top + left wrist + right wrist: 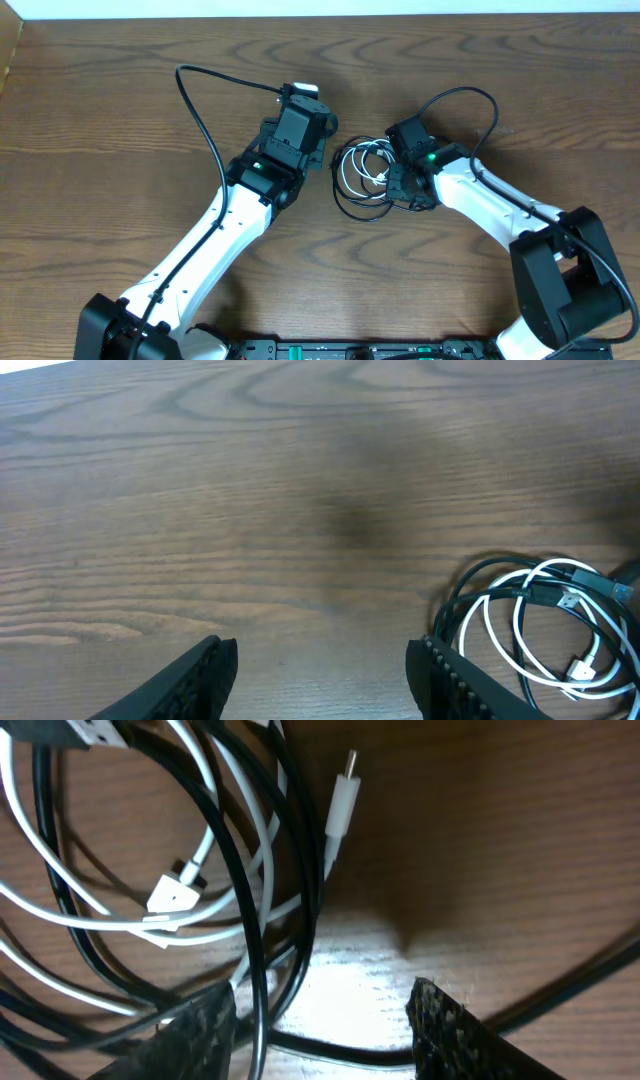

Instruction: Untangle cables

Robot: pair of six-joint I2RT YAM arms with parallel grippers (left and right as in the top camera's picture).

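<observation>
Two thin cables lie in one messy pile near the middle of the brown desk (120,100). One is the black cable (258,990) and one is the white cable (580,670). They are looped round and round, and the loops cross over each other. The white loops sit mostly inside the black loops. From above, the pile lies between the two arms.

From the right wrist, the right pincer (320,998) is low over the pile, right at its edge. Its two fingers are wide apart. Some black loops run between the fingers, close to one of them. They are not squeezed. A small white plug (340,805) with a shiny tip points up, just past the fingers. Another white plug (170,895), flat and wide, lies among the loops.

The left pincer (322,655) is wide too, and it holds nothing. Only bare wood shows between its fingers. From the left wrist, the pile is off to one side, just beside one finger, and I cannot tell if it touches it. A dark plug (545,595) sits in the pile there.
</observation>
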